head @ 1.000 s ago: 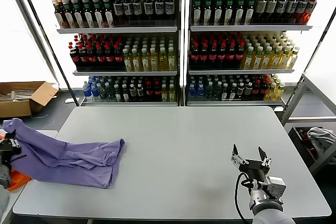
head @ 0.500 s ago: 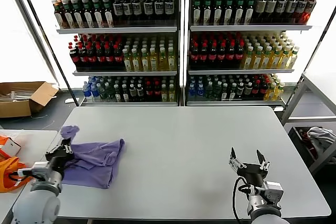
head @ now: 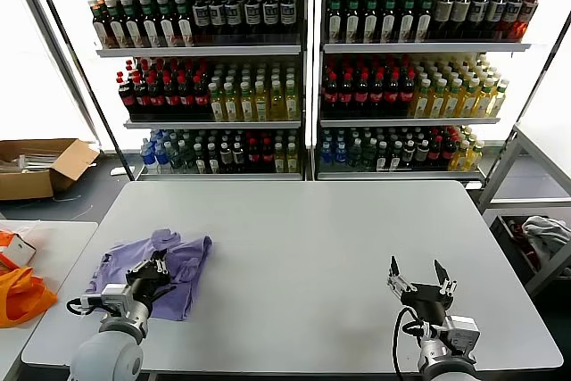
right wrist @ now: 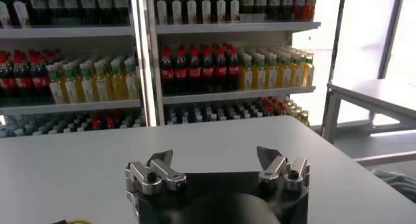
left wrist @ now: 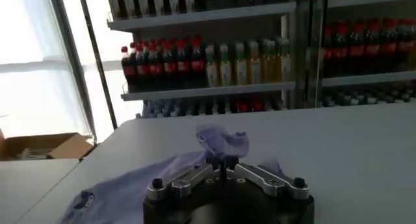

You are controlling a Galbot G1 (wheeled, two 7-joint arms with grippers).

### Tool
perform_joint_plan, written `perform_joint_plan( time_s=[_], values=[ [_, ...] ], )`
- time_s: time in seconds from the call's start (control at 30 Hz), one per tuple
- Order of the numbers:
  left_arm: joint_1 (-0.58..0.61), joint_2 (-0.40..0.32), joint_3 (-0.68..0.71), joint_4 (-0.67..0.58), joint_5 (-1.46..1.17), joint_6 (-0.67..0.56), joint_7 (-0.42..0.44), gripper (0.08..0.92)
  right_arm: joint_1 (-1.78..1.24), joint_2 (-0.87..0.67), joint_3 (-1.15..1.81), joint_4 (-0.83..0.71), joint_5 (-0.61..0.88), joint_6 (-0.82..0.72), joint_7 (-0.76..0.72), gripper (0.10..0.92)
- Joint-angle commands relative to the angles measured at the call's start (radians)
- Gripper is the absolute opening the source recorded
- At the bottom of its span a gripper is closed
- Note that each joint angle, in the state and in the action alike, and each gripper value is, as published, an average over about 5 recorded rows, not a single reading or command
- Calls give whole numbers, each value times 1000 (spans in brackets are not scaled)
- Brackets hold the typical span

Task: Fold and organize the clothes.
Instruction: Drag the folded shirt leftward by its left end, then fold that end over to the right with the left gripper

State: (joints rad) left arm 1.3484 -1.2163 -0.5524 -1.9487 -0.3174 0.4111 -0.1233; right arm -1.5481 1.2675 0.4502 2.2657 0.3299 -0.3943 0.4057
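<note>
At the worktop's [head: 357, 256] left edge the T-shirt [head: 178, 260] lay crumpled, my left hand [head: 153, 272] pinched tight on its cloth; my right hand [head: 419, 283], spread wide, waited well apart from the shirt.

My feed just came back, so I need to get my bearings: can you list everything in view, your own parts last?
T-shirt: one, lavender-purple, crumpled on the table's left side.
Table: one, grey-white, in front of the robot.
Side table: one, white, left of the main table.
Bag: one, orange, on the side table.
Cardboard box: one, brown, on the floor, far left.
Shelves of bottles: two racks, mixed dark, red, yellow and green drinks, behind the table.
Cloth bundle: one, grey-white, on a rack at far right.
Left tool: shut on the T-shirt.
Right tool: open, empty, above the table's near right.
</note>
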Motion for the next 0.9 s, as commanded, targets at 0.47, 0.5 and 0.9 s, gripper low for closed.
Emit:
perform_joint_plan(
  time_s=[0.47,0.5,0.9],
  values=[
    [-2,-69,57,54,42,-8,37,130,-12,6,-12,-19,-14,12,-2,823],
    [3,-71,60,42,33,-7,36,149,-11,7,-13,-21,-14,12,-2,823],
    [94,-107,122,-157,-371,63,-47,494,-3,14,-21,-44,-14,23,7,823]
  ],
)
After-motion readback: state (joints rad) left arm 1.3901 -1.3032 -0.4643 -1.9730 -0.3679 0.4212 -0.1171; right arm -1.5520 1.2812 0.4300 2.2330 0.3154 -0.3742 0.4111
